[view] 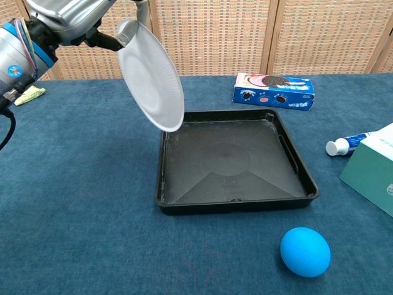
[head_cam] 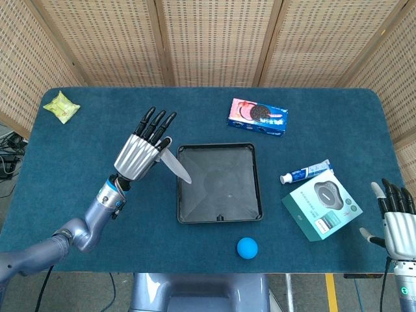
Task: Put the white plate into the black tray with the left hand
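My left hand [head_cam: 141, 153] [view: 73, 15] holds the white plate [view: 151, 76] [head_cam: 175, 165] by its upper rim, thumb against one face. The plate hangs tilted on edge in the air, its lower rim over the left edge of the black tray [head_cam: 188, 214] [view: 178, 200]. The square tray lies flat at the table's middle with nothing in it. My right hand [head_cam: 395, 222] sits at the table's near right corner, fingers apart, holding nothing; the chest view does not show it.
A cookie box [head_cam: 258, 117] [view: 274, 90] lies behind the tray. A toothpaste tube [head_cam: 305, 172] and a teal box [head_cam: 322, 205] lie to its right. A blue ball [head_cam: 247, 247] [view: 305, 251] sits in front. A green snack packet [head_cam: 61, 106] lies at the far left corner.
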You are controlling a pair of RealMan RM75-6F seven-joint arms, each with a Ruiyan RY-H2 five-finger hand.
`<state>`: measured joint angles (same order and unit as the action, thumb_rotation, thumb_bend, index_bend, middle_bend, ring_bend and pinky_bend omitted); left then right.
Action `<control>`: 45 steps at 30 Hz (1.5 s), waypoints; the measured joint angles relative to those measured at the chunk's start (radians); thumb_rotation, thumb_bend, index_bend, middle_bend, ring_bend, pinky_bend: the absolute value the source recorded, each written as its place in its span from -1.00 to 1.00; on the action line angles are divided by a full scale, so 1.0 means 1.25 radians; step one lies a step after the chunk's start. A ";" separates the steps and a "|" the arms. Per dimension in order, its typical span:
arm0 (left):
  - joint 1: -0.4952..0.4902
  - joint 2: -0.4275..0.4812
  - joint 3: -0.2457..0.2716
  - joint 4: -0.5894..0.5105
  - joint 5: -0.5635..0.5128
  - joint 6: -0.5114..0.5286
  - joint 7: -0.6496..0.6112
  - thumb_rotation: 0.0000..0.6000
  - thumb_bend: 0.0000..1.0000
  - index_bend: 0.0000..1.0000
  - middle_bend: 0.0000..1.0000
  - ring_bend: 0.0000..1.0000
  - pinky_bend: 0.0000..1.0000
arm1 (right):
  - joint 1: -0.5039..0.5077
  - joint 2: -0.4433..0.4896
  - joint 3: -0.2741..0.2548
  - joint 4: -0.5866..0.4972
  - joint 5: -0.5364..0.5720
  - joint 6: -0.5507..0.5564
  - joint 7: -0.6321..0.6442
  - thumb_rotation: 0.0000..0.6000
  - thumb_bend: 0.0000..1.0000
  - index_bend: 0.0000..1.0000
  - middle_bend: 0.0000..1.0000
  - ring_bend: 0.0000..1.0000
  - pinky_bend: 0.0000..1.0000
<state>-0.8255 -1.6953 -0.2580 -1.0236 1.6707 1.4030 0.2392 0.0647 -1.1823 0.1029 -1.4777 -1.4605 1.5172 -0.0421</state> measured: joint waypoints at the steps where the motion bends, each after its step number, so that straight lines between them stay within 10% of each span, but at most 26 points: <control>1: -0.004 -0.005 -0.002 0.008 0.000 0.003 -0.005 1.00 0.12 0.34 -1.00 -1.00 -1.00 | 0.000 0.000 0.000 0.001 0.001 0.000 0.000 1.00 -0.66 -0.89 -1.00 -1.00 -1.00; 45: -0.216 -0.218 -0.025 0.345 -0.046 0.018 -0.141 1.00 0.11 0.49 -1.00 -1.00 -1.00 | 0.003 -0.011 0.014 0.037 0.046 -0.030 0.006 1.00 -0.66 -0.89 -1.00 -1.00 -1.00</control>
<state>-1.0956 -1.9683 -0.2898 -0.5921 1.6134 1.4251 0.0626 0.0688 -1.1965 0.1203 -1.4317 -1.4033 1.4797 -0.0344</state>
